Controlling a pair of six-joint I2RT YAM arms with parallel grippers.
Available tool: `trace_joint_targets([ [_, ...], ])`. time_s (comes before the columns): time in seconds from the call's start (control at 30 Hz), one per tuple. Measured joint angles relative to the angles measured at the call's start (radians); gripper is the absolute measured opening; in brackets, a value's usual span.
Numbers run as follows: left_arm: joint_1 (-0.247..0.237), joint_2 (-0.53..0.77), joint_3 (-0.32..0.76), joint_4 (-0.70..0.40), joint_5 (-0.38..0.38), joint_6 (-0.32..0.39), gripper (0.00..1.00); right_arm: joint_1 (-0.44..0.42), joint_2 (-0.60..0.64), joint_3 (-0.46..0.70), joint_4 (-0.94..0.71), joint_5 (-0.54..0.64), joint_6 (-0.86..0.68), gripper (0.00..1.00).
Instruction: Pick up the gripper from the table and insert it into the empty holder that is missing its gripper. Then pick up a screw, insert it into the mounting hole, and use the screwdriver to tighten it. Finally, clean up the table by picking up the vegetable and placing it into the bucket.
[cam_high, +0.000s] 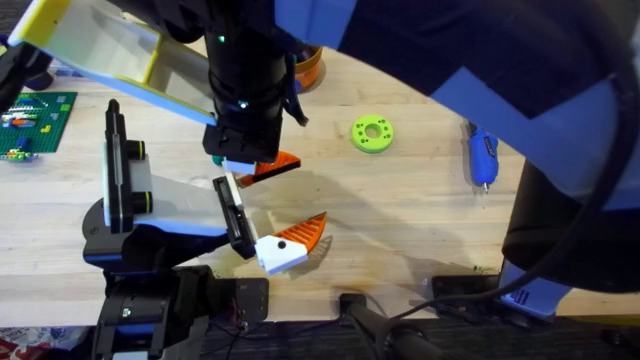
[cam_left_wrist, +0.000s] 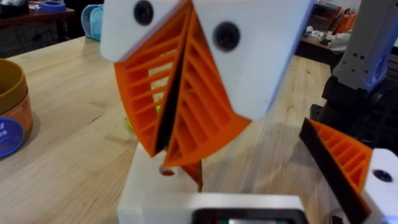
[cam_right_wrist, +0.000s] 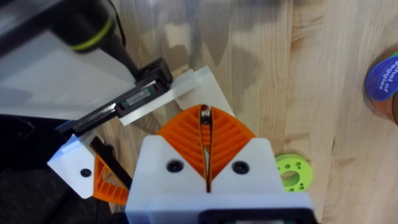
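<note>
The holder is the black rail (cam_high: 237, 220) on the pale grey body at the left, which is my left wrist. The gripper (cam_high: 272, 166), orange with a white block (cam_left_wrist: 146, 186), sits at the rail's far end. The black-dotted finger (cam_high: 290, 240) sits at the near end, so my left gripper (cam_high: 305, 192) stands open. My right gripper (cam_right_wrist: 204, 117) comes down from above, shut on a small brownish screw (cam_left_wrist: 166, 169) at the white block (cam_right_wrist: 193, 87). The blue screwdriver (cam_high: 483, 155) lies at the right. The vegetable is out of view.
A lime-green ring (cam_high: 372, 133) lies between the rail and the screwdriver. The bucket (cam_high: 312, 65), an orange tub with a blue label, stands at the back. A green brick plate (cam_high: 40, 120) lies far left, beside the yellow and white body of my right gripper.
</note>
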Motion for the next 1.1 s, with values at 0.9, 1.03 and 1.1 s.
trace_joint_targets([
  [0.9, 0.000, 0.000, 0.000, -0.001, 0.000, 0.000, 0.987, -0.003, 0.000, 0.103, -0.029, 0.001, -0.008, 0.010],
  [1.03, 0.000, 0.000, 0.000, -0.001, 0.000, 0.000, 0.987, -0.003, 0.000, 0.103, -0.029, 0.000, -0.008, 0.010],
  [1.1, 0.000, 0.000, 0.000, -0.001, 0.000, 0.000, 0.987, -0.003, 0.000, 0.103, -0.029, 0.000, -0.008, 0.011],
])
